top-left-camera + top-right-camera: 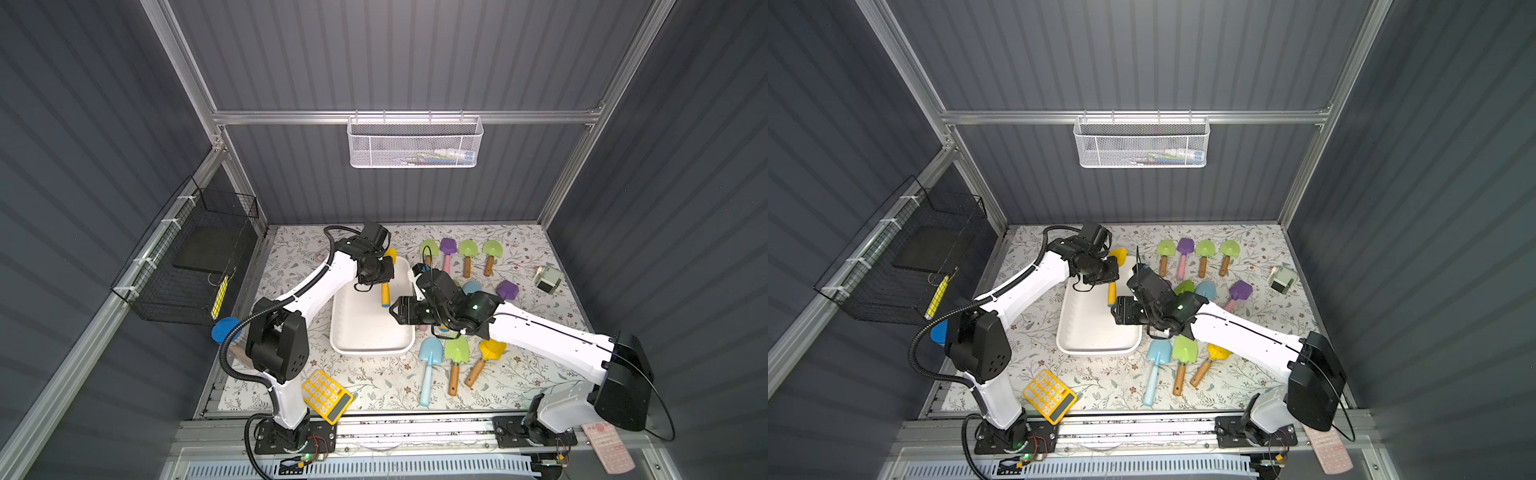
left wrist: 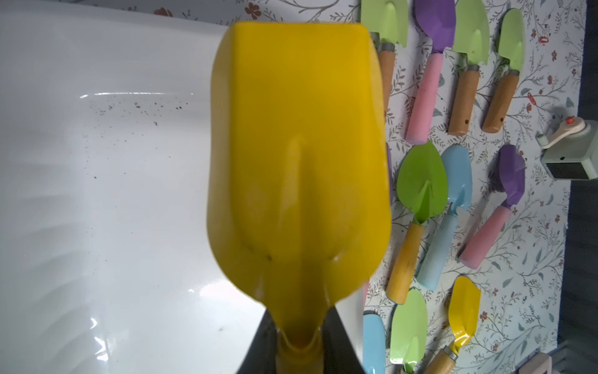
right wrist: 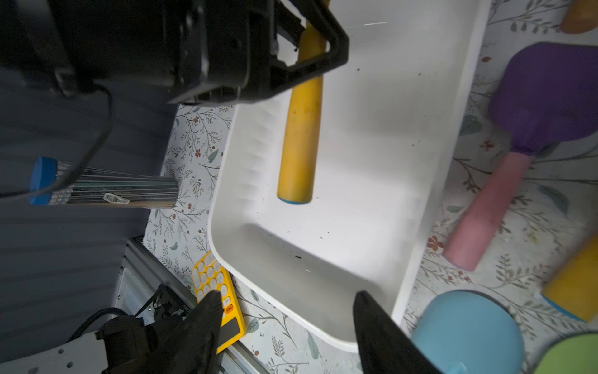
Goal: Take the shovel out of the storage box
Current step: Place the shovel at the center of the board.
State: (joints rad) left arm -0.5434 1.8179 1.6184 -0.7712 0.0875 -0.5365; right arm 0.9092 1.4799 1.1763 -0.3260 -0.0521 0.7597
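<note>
The white storage box (image 1: 374, 351) (image 1: 1096, 351) lies mid-table with nothing resting on its floor (image 3: 372, 162). My left gripper (image 1: 376, 272) (image 2: 299, 353) is shut on the neck of a yellow shovel (image 1: 385, 293) (image 1: 1112, 293). In the left wrist view the yellow blade (image 2: 297, 145) stretches out ahead of the jaws, over the box's far rim (image 2: 97, 48). The shovel's handle (image 3: 299, 145), blue at its end, hangs over the box's inside. My right gripper (image 1: 392, 309) (image 3: 284, 301) stands open and holds nothing, above the box's right rim.
Several green, purple, blue and yellow shovels (image 1: 467, 253) (image 1: 430, 365) lie on the floral mat right of the box. A yellow calculator (image 1: 326, 397) sits front left, a blue-capped tube (image 1: 224, 330) at the left edge, a small green device (image 1: 548, 280) far right. Wire baskets (image 1: 187, 266) (image 1: 415, 143) hang on the walls.
</note>
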